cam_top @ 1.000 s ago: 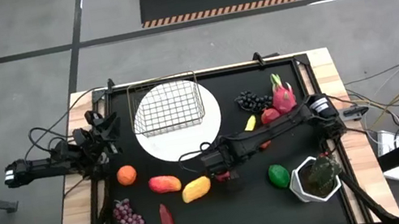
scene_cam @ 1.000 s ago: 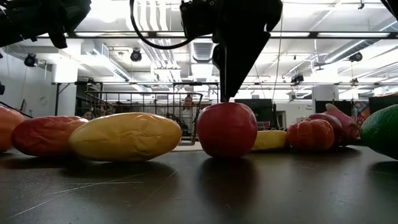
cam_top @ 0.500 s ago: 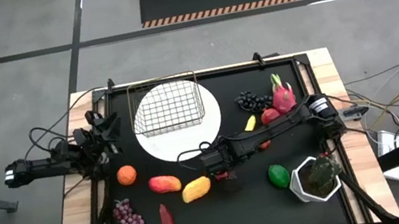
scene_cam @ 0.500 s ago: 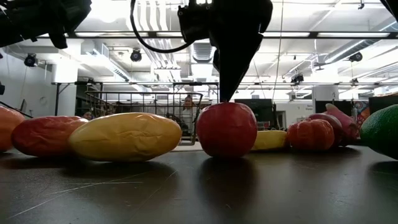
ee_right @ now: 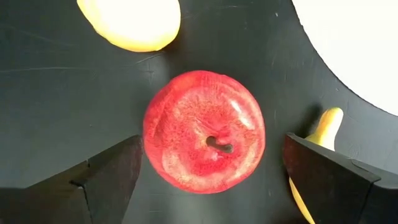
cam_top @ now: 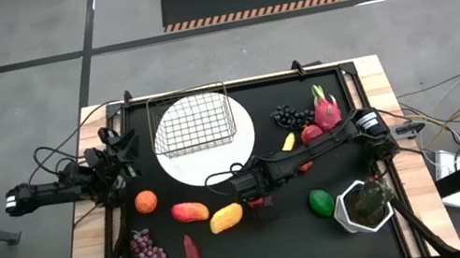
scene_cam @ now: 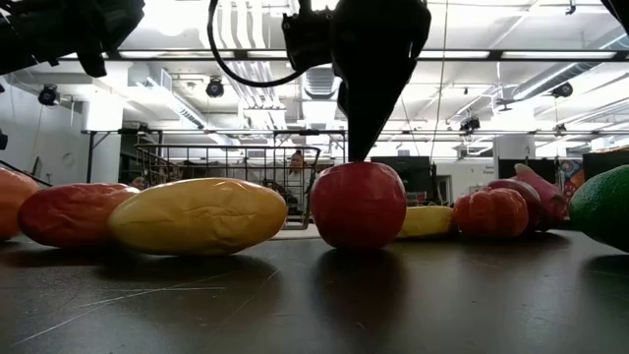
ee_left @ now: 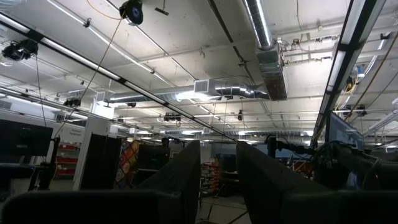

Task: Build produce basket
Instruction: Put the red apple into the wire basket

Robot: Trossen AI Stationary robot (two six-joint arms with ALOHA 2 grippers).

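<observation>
Meanwhile the wire basket [cam_top: 192,123] sits empty on the white plate [cam_top: 241,136].

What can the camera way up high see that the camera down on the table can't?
Only the high view shows the purple grapes, the red chilli, the plant pot and the left end effector parked at the table's left edge. Only the low view shows the room's ceiling lights behind. Both show the right end effector open over the red apple, the yellow mango and the wire basket.
</observation>
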